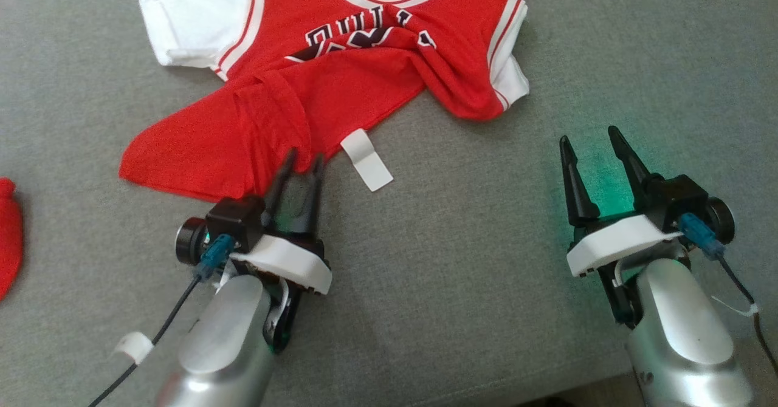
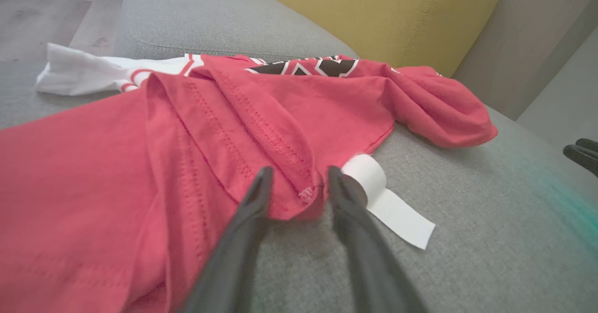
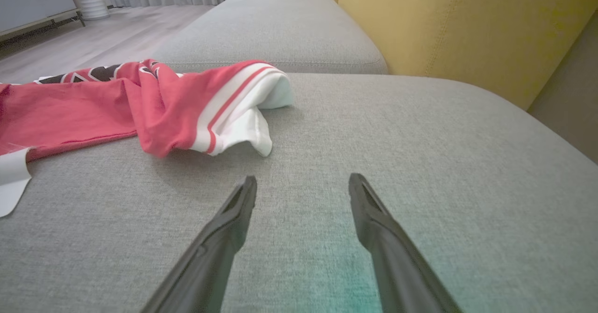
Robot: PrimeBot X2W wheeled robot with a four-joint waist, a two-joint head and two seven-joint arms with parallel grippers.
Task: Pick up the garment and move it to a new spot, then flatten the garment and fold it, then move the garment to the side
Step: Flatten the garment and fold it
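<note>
At the far left edge of the head view a rounded piece of red fabric [image 1: 7, 237] lies cut off by the frame. It is well apart from everything else on the wide grey woven sofa cushion [image 1: 462, 255].

Next comes the red short-sleeved jersey [image 1: 340, 73] with white sleeves, striped trim and dark chest lettering. It lies rumpled on the cushion's far half, collar toward the top of the head view. Its left white sleeve is spread flat, its lower body stretches in a long flap toward the lower left, and its right side is bunched into a thick fold.

The left end effector [image 1: 304, 157] sits at the near hem of that flap, blurred in the head view. In the left wrist view its two dark fingers stand apart, released, with a folded, stitched corner of the hem lying between the tips. No clamp on the cloth shows.

Just right of that corner a white rectangular fabric label [image 1: 366, 159] comes out from under the hem. It is curled at its root, lies flat on the cushion, and is close beside the nearer finger.

Further right, past bare cushion, the right end effector [image 1: 589, 136] is low over the cushion and well apart from the jersey. Its jaws are spread wide and hold nothing, with a green glow on the weave around it. In the right wrist view the jersey's bunched, white-trimmed sleeve lies ahead and to the left of the fingers. A mustard-yellow back cushion [image 3: 444, 23] rises behind the seat.
</note>
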